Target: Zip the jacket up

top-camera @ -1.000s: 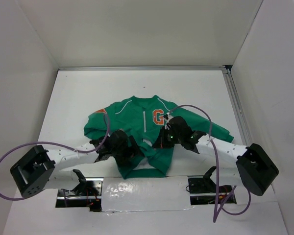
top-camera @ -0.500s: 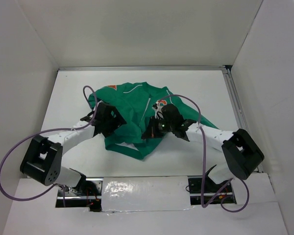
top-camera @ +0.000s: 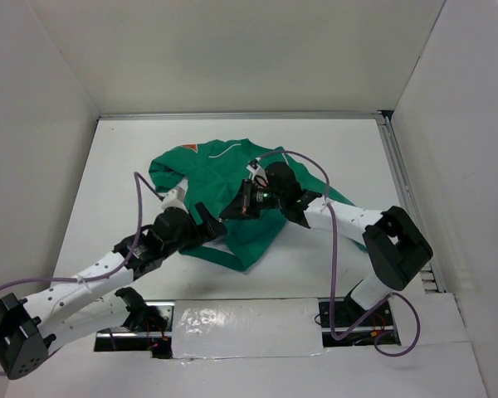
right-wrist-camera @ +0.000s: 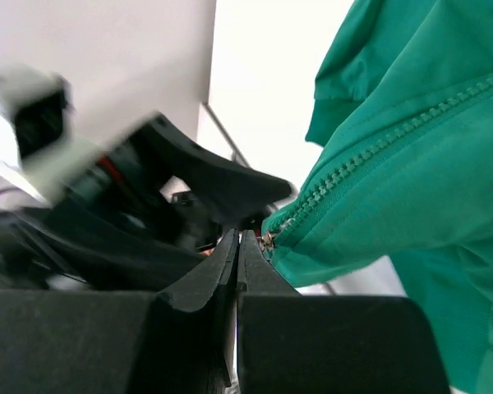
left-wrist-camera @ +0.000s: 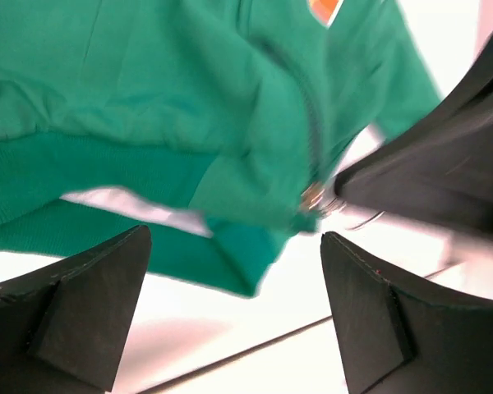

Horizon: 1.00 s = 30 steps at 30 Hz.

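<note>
The green jacket (top-camera: 232, 170) lies bunched in the middle of the table, its orange shoulder patch (top-camera: 189, 148) turned up at the far left. My right gripper (top-camera: 242, 203) is shut at the bottom end of the zip, with the metal slider (right-wrist-camera: 269, 238) right at its fingertips (right-wrist-camera: 238, 240). The hem corner (left-wrist-camera: 255, 246) hangs lifted from that point. My left gripper (top-camera: 212, 222) stands wide open just in front of this hem. Nothing lies between its fingers (left-wrist-camera: 99, 304), and the slider (left-wrist-camera: 312, 199) shows above the gap. The chest letter is hidden beneath my right gripper.
White walls close in the table on three sides. A metal rail (top-camera: 402, 191) runs along the right edge. A taped strip (top-camera: 241, 319) and the arm bases sit at the near edge. Purple cables (top-camera: 336, 240) loop over both arms.
The jacket has been dragged away from the near edge and to the left, and is now bunched. My right gripper moved left with it. The left arm swung back to the hem, still open.
</note>
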### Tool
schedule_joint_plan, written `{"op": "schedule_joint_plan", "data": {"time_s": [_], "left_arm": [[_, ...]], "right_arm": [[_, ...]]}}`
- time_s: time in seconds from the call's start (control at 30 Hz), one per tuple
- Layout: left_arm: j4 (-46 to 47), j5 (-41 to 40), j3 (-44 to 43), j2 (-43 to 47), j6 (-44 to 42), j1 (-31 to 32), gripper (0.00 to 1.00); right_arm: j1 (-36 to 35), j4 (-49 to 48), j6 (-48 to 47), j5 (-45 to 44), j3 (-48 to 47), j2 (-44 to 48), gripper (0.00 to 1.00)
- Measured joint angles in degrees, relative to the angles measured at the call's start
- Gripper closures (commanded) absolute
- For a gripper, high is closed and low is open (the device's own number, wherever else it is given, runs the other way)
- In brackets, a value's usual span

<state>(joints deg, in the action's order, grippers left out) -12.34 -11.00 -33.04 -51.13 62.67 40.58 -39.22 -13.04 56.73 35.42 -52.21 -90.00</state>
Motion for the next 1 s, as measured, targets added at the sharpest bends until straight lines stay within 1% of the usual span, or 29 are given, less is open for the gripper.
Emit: {"op": "schedule_joint_plan", "data": {"time_s": [0.03,0.07,0.13,0.17,0.23,0.27,0.3,0.37,0.43,0.5,0.63,0.7,0.73,0.8,0.87,0.93,1.0], "left_arm": [[1.11,-3.82,1.42,0.0,-1.46,2.12,0.09],[1.11,-4.07,2.62,-0.11,-1.49,4.09,0.1],[0.35,-9.2,4.0,-0.02,-2.47,7.78,0.14],[-0.59,-11.45,3.96,0.07,-2.38,8.9,0.09],[-3.78,-15.8,2.95,1.03,-2.25,10.86,0.05],[-5.77,-16.92,2.1,1.79,-1.81,11.32,0.01],[-7.58,-17.25,1.05,2.43,-0.7,11.52,0.01],[-13.07,-15.63,-2.1,3.65,5.86,11.15,0.01],[-14.95,-12.04,-3.85,4.44,9.92,9.92,0.01],[-14.4,-6.8,-4.09,4.17,11.89,8.33,0.01],[-12.15,2.73,-4.24,-0.39,15.85,5.4,0.08],[-11.26,5.9,-4.24,-2.47,17.51,4.37,0.12],[-10.62,6.99,-4.2,-2.86,18.84,3.98,0.17],[-8.74,8.44,-3.76,-2.45,20.98,3.26,0.22],[-5.84,9.22,-2.12,-0.7,22.6,2.8,0.21],[-2.58,9.16,0.48,2.16,22.99,2.64,0.19],[0.63,8.33,3.06,4.85,21.11,2.69,0.17]], "right_arm": [[-0.02,0.2,0.79,0.42,-0.35,-0.28,1.0],[-0.02,0.28,1.46,0.63,-0.85,-0.81,1.0],[-0.02,0.96,2.16,1.18,-2.05,-1.81,1.0],[-0.02,1.27,2.27,1.22,-2.47,-2.1,1.0],[-0.02,2.12,2.25,1.18,-2.93,-2.19,1.0],[-0.02,2.43,2.19,1.07,-3.1,-2.19,1.0],[-0.02,2.71,2.12,0.9,-3.26,-2.19,1.0],[-0.02,3.15,1.84,-0.17,-3.32,-2.16,1.0],[-0.07,2.99,1.7,-1.33,-3.15,-2.14,1.0],[-0.17,1.25,1.7,-2.29,-1.9,-1.9,1.0],[-1.55,-5.2,1.86,-5.7,4.28,-0.63,1.0],[-2.58,-10.14,2.34,-7.61,8.52,-0.13,1.0],[-3.1,-12.28,2.62,-8.39,10.54,0.04,1.0],[-3.78,-16.46,3.69,-10.19,13.75,0.35,1.0],[-3.96,-20.13,4.76,-11.47,16.24,1.07,1.0],[-3.48,-21.05,5.51,-11.72,16.79,1.84,1.0],[-2.47,-21.88,5.99,-11.17,16.57,2.67,1.0]]}}
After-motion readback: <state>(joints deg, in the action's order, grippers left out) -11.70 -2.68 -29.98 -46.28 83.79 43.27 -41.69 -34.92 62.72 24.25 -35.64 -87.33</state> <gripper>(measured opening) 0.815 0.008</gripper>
